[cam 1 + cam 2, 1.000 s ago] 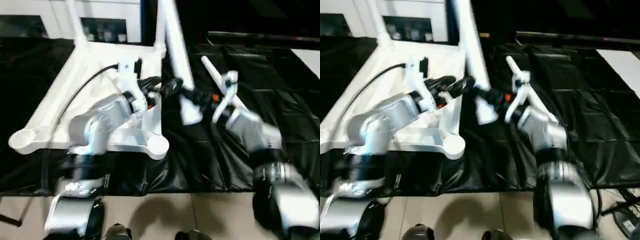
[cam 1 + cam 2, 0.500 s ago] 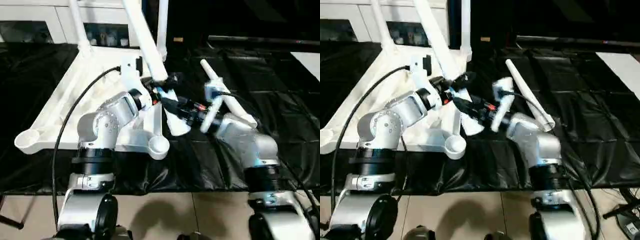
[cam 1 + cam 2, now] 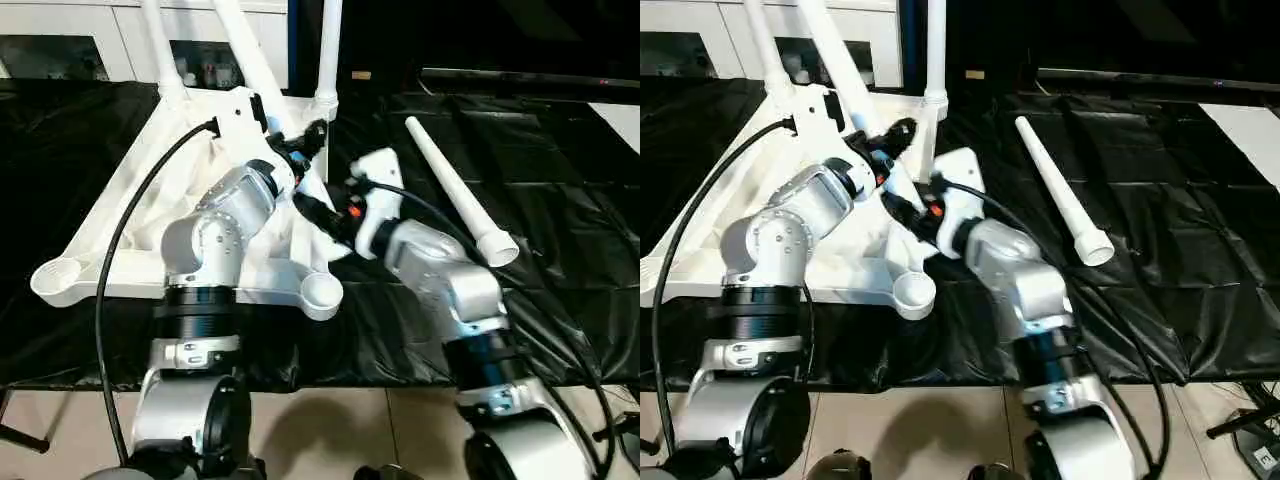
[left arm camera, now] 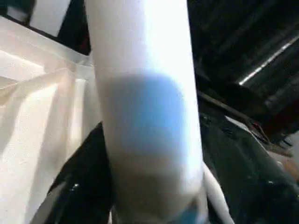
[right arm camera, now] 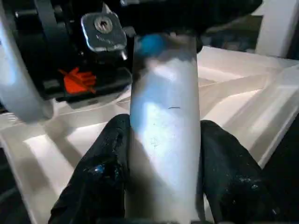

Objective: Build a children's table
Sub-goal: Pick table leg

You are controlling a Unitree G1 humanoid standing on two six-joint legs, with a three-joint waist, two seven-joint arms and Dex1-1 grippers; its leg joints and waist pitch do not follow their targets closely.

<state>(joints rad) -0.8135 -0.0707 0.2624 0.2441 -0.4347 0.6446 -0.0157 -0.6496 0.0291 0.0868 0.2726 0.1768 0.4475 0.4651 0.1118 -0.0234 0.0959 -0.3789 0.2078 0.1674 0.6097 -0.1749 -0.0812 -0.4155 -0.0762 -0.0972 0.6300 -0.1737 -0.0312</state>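
Two legs upright: we saw them standing in the far corner sockets of the upturned table top (image 3: 110, 215), one at the far left (image 3: 158, 45), one at the far right (image 3: 329, 50).
Table top: it lay underside up on the black sheet (image 3: 560, 180), left of centre, with both near sockets bare.
Left gripper (image 3: 305, 140): we had its black fingers closed round the third leg (image 3: 245, 55), which slanted up and away to the left over the top.
Third leg, low end: it reached down between the two grippers, above the top's right edge.
Right gripper (image 5: 163, 154): we gripped the same leg lower down, a black pad (image 5: 110, 158) pressed on each side of the tube.
Fourth leg (image 3: 455, 185): it lay loose on the sheet, well right of the top, flared end nearest us.
Cabinet (image 3: 60, 30): white with glass doors, behind the top.
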